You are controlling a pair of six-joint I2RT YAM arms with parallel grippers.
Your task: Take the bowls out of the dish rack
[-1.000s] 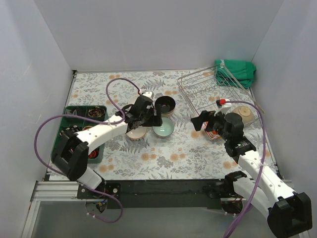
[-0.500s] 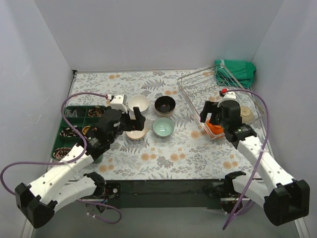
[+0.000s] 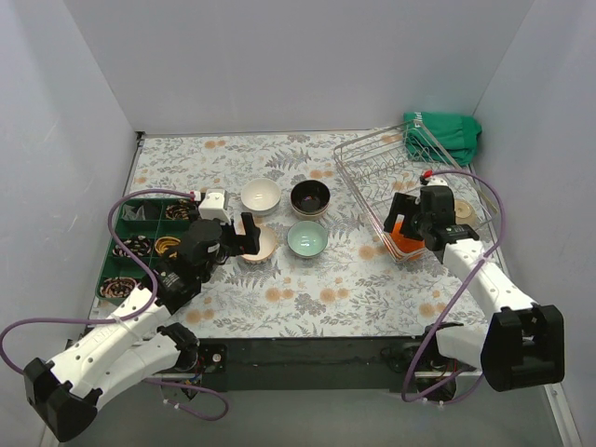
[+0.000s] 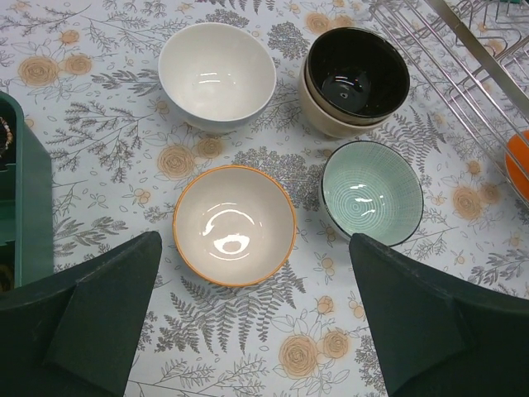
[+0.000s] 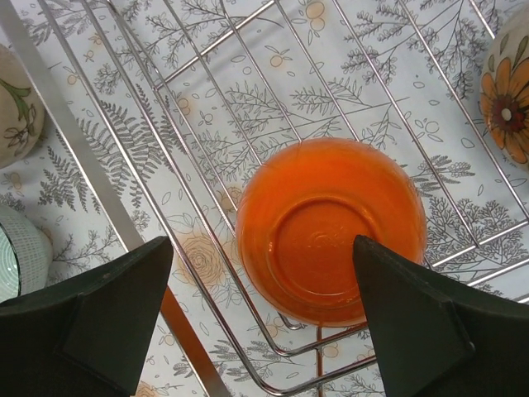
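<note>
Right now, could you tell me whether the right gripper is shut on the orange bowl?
No, the right gripper stands wide open over the orange bowl, which lies in the dish rack.

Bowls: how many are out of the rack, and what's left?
Five sit on the table: white bowl, dark brown bowl nested in cream bowl, teal bowl, orange-rimmed bowl. The right gripper hangs open over the orange bowl in the dish rack. That and a flowered bowl remain.

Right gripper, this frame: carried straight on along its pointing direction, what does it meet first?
Most likely the orange bowl in the dish rack, centred ahead of the open right gripper; how far off it sits is unclear.
</note>
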